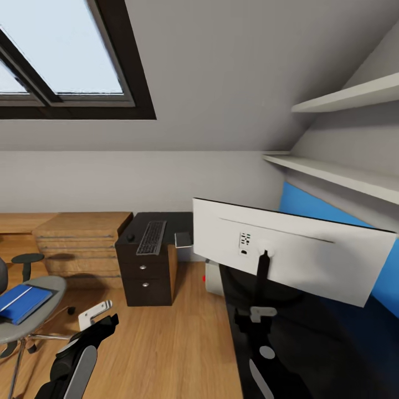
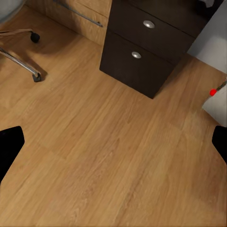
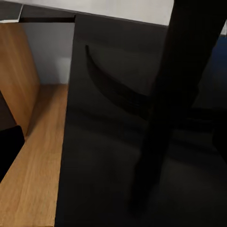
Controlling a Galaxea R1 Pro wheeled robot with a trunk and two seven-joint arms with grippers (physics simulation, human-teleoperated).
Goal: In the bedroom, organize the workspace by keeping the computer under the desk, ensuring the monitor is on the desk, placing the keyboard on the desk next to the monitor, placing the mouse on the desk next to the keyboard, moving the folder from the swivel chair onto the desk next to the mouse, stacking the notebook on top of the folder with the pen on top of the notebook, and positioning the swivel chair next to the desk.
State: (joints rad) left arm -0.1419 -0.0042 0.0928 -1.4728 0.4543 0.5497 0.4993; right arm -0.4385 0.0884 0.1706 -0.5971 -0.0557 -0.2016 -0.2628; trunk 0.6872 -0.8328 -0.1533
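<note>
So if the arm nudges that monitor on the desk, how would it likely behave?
The monitor is a wide, thin panel on one slim stand, so it looks top-heavy and could tip or wobble if pushed high up. It probably twists around the stand when pushed at an end. The glossy black desk may let its base slide.

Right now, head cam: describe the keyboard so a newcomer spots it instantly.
Find the glossy black L-shaped desk; its far wing ends over a drawer unit with round silver knobs. On that top lies the long slim black keyboard with grey keys, between a small round black mouse and a small grey notebook.
</note>
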